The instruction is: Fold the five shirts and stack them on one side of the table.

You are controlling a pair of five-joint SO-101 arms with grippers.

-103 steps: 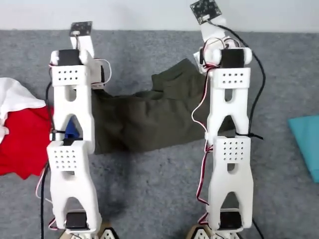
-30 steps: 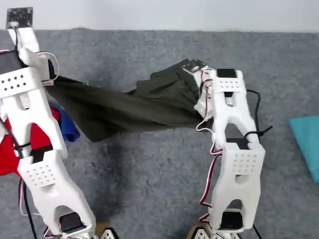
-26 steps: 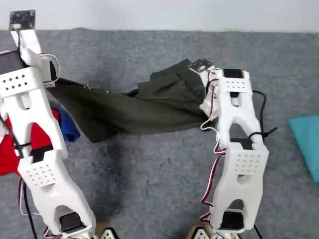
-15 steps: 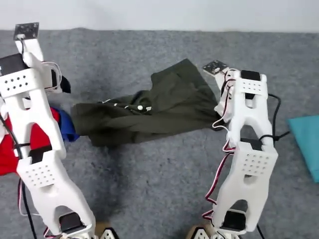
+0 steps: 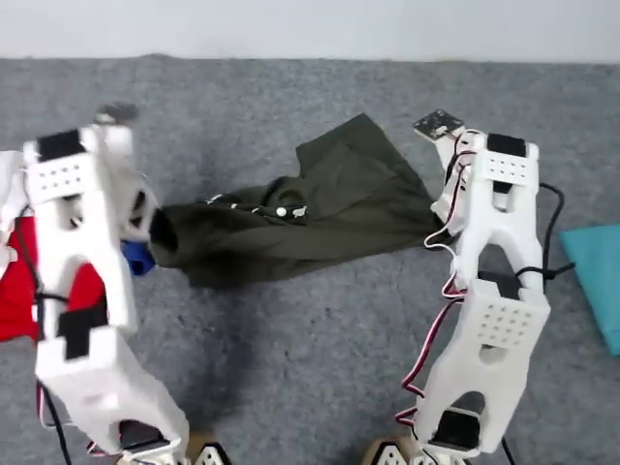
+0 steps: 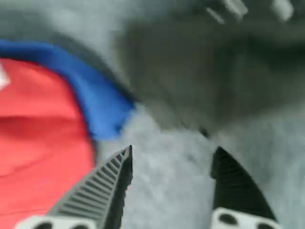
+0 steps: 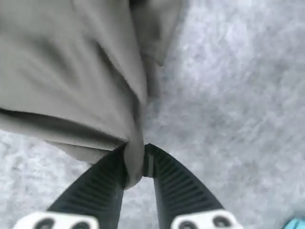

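Right wrist view is where the grasp is being made plain: a fold of the olive shirt (image 7: 71, 71) is being clenched between the fingers of the right gripper (image 7: 138, 167), with cloth bunched in the jaws above the grey table (image 7: 238, 71). From the high view this pinch is being hidden by the arm, but the garment's whole lie is being shown instead. It is being stretched, crumpled, across the middle of the table, and its right end is being drawn in under the right arm.

In the left wrist view the left gripper (image 6: 171, 176) is being held wide apart and nothing is being grasped; bare table is being framed between its fingers. The olive shirt is being seen beyond the fingertips, apart from them. A blue shirt (image 6: 95, 100) and a red shirt (image 6: 38, 133) are being shown touching each other, just beside one finger.

From the high view those two are being placed at the table's left edge, along with a white shirt (image 5: 10, 179), while a teal shirt (image 5: 596, 271) is being cut off at the right edge.
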